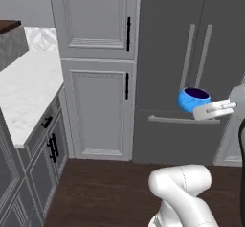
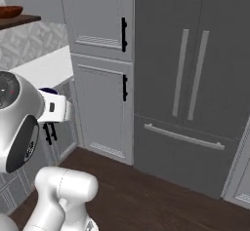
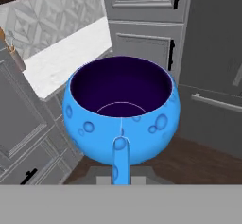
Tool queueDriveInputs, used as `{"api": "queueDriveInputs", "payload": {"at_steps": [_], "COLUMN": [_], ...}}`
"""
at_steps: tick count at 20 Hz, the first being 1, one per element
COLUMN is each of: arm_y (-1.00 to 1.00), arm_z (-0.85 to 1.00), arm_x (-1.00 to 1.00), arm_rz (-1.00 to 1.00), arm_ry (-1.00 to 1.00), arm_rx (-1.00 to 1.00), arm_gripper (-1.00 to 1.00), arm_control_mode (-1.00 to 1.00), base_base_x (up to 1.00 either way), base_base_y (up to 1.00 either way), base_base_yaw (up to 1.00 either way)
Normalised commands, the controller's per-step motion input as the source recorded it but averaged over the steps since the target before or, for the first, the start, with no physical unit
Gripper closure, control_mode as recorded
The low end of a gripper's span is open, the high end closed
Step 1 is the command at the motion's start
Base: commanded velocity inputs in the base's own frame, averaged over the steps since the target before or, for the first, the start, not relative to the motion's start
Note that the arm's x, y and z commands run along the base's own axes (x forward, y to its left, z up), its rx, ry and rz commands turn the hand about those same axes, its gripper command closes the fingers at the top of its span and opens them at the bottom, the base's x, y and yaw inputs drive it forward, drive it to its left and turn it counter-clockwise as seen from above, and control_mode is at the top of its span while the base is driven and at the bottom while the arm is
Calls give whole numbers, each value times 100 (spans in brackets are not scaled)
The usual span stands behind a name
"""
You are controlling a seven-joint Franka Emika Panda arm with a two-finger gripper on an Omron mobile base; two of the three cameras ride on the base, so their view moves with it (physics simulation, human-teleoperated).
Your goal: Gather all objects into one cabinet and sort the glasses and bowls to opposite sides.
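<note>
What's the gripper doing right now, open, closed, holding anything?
Gripper: closed, holding the blue mug by its handle, up in the air in front of the fridge.

A tall grey panelled pantry cabinet [image 1: 98,68] stands ahead, its two stacked doors each carrying a short black handle [image 1: 128,33]. Just beside it on the right is a dark grey French-door refrigerator [image 1: 191,53] with two long vertical silver handles and a horizontal drawer bar [image 1: 184,120] below. To the left runs a white marble countertop [image 1: 26,94] over grey base cabinets [image 1: 45,152], backed by pale patterned wall tile [image 2: 29,42]. The floor is dark brown wood plank [image 1: 105,187].
</note>
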Motion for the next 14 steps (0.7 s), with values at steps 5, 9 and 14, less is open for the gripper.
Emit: {"api": "queueDriveInputs", "payload": {"at_steps": [5, 9, 14], "arm_y": [0, 0, 0], "arm_z": [0, 0, 0], "arm_x": [0, 0, 0], "arm_rz": [0, 0, 0], "arm_ry": [0, 0, 0], "arm_rx": [0, 0, 0], "arm_gripper": [100, 100, 100], "arm_control_mode": [100, 100, 100], "base_base_x": [77, 64, 68], "base_base_y": [27, 33, 25], "base_base_yaw": [46, 51, 55]}}
